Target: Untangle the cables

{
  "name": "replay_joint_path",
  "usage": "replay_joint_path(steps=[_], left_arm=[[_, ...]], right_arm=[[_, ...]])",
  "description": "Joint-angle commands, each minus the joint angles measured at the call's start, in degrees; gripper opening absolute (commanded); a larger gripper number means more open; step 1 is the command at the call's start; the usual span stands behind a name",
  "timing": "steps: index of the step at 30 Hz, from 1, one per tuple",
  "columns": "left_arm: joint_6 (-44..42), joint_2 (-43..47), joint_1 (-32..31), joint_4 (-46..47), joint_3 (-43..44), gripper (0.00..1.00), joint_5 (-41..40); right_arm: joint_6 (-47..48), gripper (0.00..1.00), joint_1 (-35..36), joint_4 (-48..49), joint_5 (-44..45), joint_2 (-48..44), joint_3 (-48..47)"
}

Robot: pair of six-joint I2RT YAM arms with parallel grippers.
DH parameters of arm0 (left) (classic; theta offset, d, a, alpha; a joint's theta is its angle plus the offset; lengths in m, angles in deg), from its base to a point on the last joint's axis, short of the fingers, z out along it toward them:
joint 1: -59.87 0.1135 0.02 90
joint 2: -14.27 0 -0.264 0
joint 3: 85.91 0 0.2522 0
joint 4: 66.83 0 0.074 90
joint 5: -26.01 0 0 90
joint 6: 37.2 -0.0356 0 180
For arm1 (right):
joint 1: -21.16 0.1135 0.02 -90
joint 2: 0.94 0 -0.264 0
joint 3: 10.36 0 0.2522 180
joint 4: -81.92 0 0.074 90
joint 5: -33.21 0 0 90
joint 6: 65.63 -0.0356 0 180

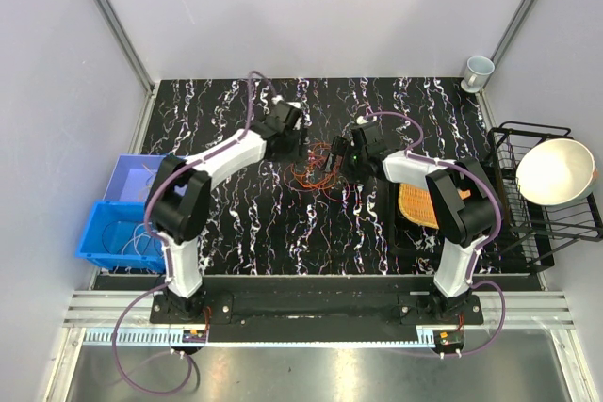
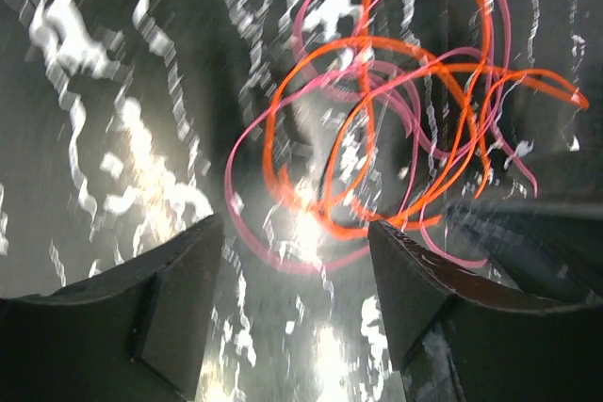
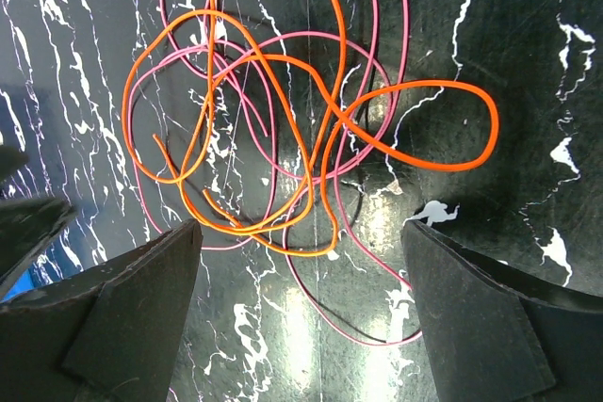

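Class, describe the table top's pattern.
The table is black with white marble veins, clearest in the top view.

We record: table (image 1: 283,233) glossy, black veined-stone look; cables (image 3: 332,124) smooth plastic sheath; rack (image 1: 504,162) black wire metal.

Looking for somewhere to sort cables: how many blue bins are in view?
2. A pale blue bin at the table's left edge; a brighter blue bin right beside it, toward the near edge. None other seems hidden.

Left wrist pic motion-blurred w/ glare on table (image 2: 113,91); right wrist sharp.
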Motion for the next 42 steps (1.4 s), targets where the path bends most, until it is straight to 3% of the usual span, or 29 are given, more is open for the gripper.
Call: replay_joint_path(steps=[1,9,19,29,35,42], left_arm=[[-9.20,-4.92,-2.70,-1.43,7.73,0.66,-3.72],[-12.63,-10.99,-3.23,-4.34,12.39,0.62,-4.43],[-13.34,-13.02,-4.37,-5.22,11.61,0.54,-3.54],[-13.34,-8.98,-6.04,-6.88,12.57,0.64,-11.10],[-14.92,-8.44,-7.27,-7.41,13.01,0.55,-11.27],[-16.15,-10.64,-9.56,-7.42,13.53,0.54,-12.33]], right_arm=[[-0.14,0.92,-0.53,1.11,0.82,-1.54,-0.04],[-0.23,0.92,-0.62,1.11,0.46,-0.48,-0.47],[-0.40,0.92,-0.71,1.11,-0.33,0.84,-1.00],[-0.49,0.92,-0.79,1.11,-0.94,1.63,-1.27],[-0.58,0.92,-0.71,1.11,-0.94,1.63,-1.27],[-0.67,0.92,-0.71,1.02,-1.21,1.63,-1.35]])
